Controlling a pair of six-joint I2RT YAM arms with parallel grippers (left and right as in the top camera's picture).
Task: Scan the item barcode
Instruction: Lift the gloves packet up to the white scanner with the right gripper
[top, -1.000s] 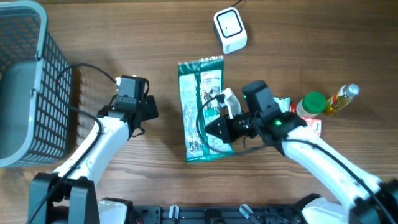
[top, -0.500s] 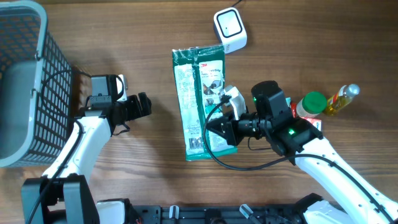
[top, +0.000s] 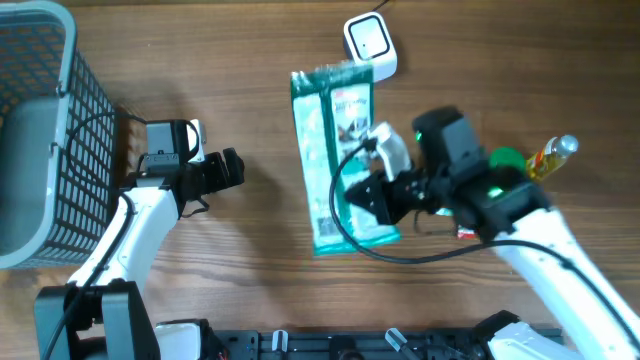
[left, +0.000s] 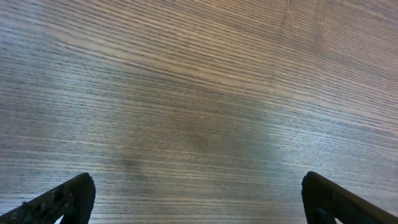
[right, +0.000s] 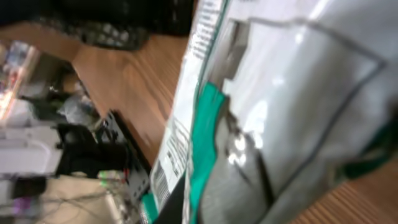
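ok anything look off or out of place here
Nothing stands out: the green bag hangs slightly tilted in the right gripper, its top edge beside the white scanner, with no spill or tear visible.

Two claws: the left claw (top: 232, 170) and the right claw (top: 362, 197); one green pouch (top: 340, 150), clamped in the right claw; one white scanner (top: 370, 45), beyond the right claw, at the pouch's far end; two bottles behind the right claw, a green-capped bottle (top: 506, 160) and a yellow bottle (top: 552, 155); one mesh basket (top: 60, 150), behind the left claw.
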